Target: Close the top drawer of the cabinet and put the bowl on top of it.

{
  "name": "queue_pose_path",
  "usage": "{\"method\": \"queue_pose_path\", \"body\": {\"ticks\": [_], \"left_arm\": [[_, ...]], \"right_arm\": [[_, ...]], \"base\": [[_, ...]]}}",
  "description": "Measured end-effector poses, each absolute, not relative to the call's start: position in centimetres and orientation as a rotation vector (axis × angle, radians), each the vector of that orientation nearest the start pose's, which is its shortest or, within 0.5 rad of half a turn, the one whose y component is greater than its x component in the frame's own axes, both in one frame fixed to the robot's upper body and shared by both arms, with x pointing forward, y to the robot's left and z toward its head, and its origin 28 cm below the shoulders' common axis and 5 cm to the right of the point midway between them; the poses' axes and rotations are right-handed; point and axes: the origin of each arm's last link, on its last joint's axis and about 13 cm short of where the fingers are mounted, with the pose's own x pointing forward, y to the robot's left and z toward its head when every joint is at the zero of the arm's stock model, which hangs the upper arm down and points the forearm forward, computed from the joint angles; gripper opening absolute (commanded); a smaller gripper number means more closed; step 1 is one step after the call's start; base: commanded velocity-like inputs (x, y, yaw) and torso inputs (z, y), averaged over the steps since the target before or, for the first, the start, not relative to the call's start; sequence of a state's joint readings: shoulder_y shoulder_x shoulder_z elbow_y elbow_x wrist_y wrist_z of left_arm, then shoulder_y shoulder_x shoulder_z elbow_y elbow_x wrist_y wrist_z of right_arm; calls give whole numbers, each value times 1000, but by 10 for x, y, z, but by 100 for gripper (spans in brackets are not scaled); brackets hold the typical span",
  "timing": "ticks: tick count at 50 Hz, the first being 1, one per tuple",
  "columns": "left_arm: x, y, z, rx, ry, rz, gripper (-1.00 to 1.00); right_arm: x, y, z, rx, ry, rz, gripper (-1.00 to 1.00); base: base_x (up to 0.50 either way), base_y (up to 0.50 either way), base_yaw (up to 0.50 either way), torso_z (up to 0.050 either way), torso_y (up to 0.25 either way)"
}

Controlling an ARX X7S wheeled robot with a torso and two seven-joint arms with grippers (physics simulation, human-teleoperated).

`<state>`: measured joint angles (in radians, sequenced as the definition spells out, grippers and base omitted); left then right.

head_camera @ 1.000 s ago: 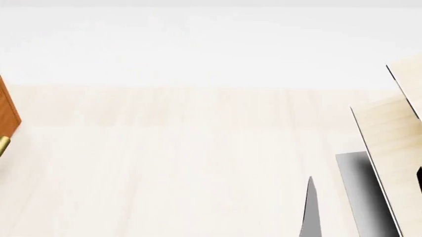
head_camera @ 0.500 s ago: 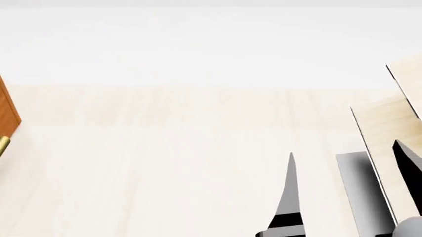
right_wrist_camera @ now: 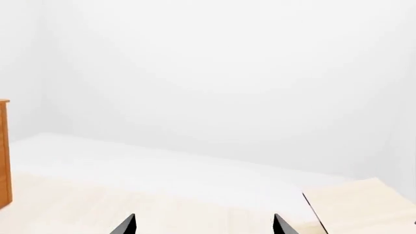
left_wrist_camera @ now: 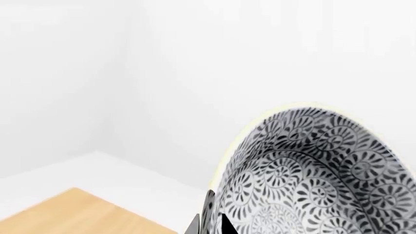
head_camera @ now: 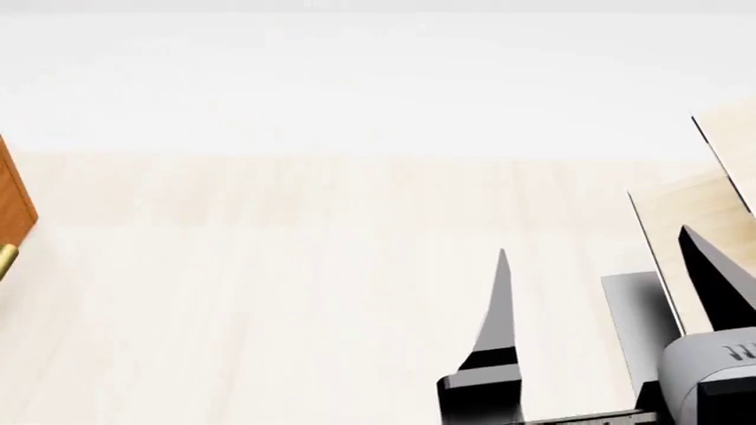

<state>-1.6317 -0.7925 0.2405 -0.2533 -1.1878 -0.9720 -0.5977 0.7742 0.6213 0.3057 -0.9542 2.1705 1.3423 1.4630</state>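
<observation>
Your left gripper (left_wrist_camera: 209, 219) shows only in the left wrist view, where dark fingertips pinch the cream rim of the bowl (left_wrist_camera: 312, 170); the bowl is tilted, its patterned inside facing the camera, held in the air against white walls with a light wooden surface (left_wrist_camera: 78, 214) below. Your right gripper (head_camera: 608, 266) rises from the lower right of the head view with its two pointed fingers (head_camera: 498, 301) spread wide apart and nothing between them, over pale floor (head_camera: 296, 292). The cabinet (head_camera: 14, 208) appears only as a reddish-brown sliver at the left edge, a brass handle end (head_camera: 6, 259) just below; its top drawer cannot be judged. A pale wooden structure (head_camera: 709, 239) stands at the right.
</observation>
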Motion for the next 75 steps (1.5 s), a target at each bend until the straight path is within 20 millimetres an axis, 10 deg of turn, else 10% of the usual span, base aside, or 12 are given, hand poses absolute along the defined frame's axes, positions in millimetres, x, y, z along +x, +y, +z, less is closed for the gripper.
{"method": "queue_pose_path", "body": {"ticks": [75], "left_arm": [[283,427,378,-384,-276,563,-100]], "right_arm": [[144,-117,260,-136,-114,88,100]], "base": [[0,0,0,0,0]]}}
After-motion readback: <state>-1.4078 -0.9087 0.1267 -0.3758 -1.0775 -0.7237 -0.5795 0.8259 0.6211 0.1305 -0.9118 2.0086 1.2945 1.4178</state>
